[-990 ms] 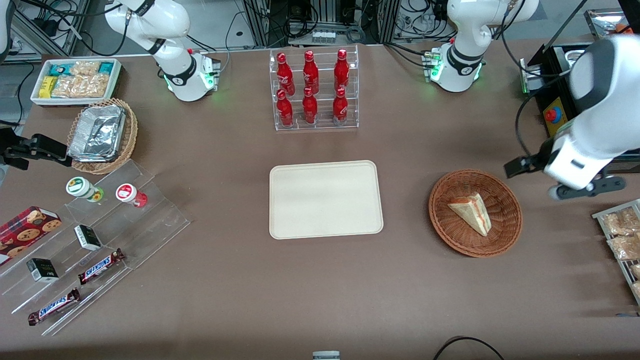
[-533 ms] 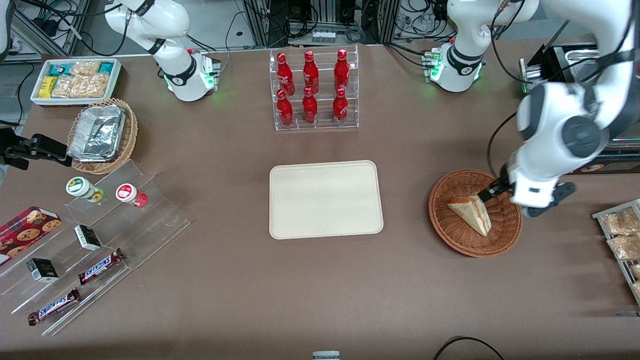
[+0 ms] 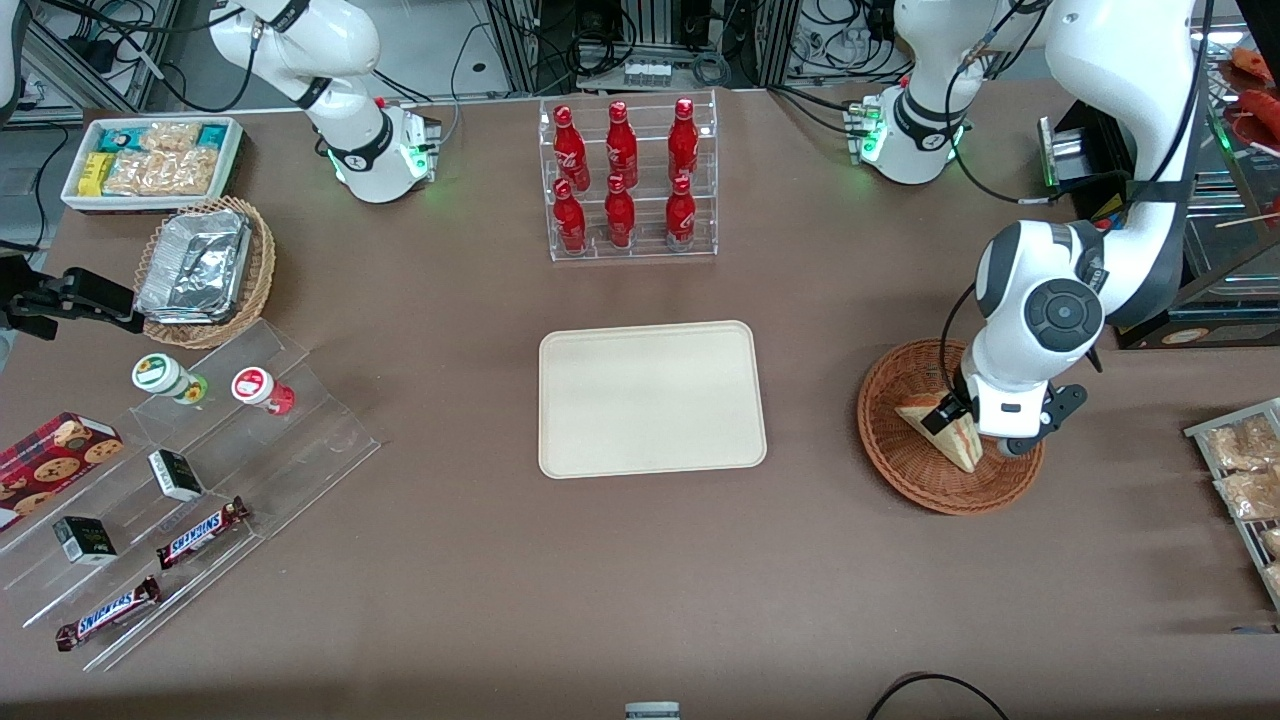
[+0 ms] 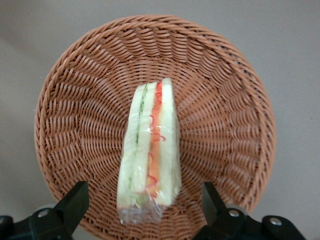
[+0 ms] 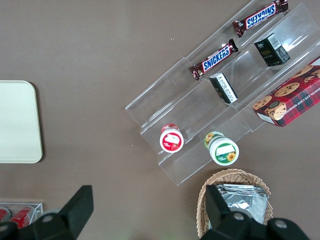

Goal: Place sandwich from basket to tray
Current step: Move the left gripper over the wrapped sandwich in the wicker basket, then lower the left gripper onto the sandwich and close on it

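The sandwich, a wrapped wedge of pale bread with red-orange and green filling, lies in the round reddish-brown wicker basket. In the left wrist view the sandwich stands on edge in the middle of the basket. My gripper hangs just above the basket, over the sandwich's wide end. Its fingers are open, one on each side of the sandwich, and not touching it; the gripper is empty. The cream-beige tray lies flat at the table's middle.
A clear rack of red bottles stands farther from the front camera than the tray. A rack of snack packets lies at the working arm's end. A clear stepped display, a foil-tray basket and a white snack bin lie toward the parked arm's end.
My arm has come down over the basket; the gripper now straddles the sandwich. The sandwich has not moved.
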`<state>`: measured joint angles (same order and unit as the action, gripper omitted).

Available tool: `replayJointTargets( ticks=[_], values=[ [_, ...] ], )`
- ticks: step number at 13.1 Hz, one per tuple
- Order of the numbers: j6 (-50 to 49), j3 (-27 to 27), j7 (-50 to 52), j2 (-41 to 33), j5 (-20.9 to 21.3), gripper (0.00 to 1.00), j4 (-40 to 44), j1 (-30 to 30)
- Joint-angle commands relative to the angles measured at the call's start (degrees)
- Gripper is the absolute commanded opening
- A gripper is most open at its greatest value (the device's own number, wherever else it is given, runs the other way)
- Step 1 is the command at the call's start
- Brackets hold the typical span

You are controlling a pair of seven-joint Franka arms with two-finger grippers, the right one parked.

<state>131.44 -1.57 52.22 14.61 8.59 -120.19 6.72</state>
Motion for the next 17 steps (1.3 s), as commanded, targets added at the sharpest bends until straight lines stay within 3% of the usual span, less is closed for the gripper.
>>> replayJointTargets(
  ticks=[1,12,13,14,15,16,17],
  values=[
    [6.44,-0.19,1.39,-2.04,0.99,1.00,-5.67,-1.35],
    [13.66,-0.28,2.71,1.12,-0.93,1.00,-8.22,-2.06],
    [14.28,-0.36,2.80,1.47,-1.64,0.96,-8.22,-2.06],
    [14.46,-0.36,3.84,1.74,-2.34,0.71,-8.14,-1.88],
    [14.46,-0.45,4.72,1.74,-2.35,0.30,-8.13,-1.88],
    [14.11,-0.45,4.82,1.74,-2.35,0.00,-8.05,-1.79],
    [13.67,-0.54,4.82,1.57,-2.35,0.00,-7.96,-1.45]
  ],
)
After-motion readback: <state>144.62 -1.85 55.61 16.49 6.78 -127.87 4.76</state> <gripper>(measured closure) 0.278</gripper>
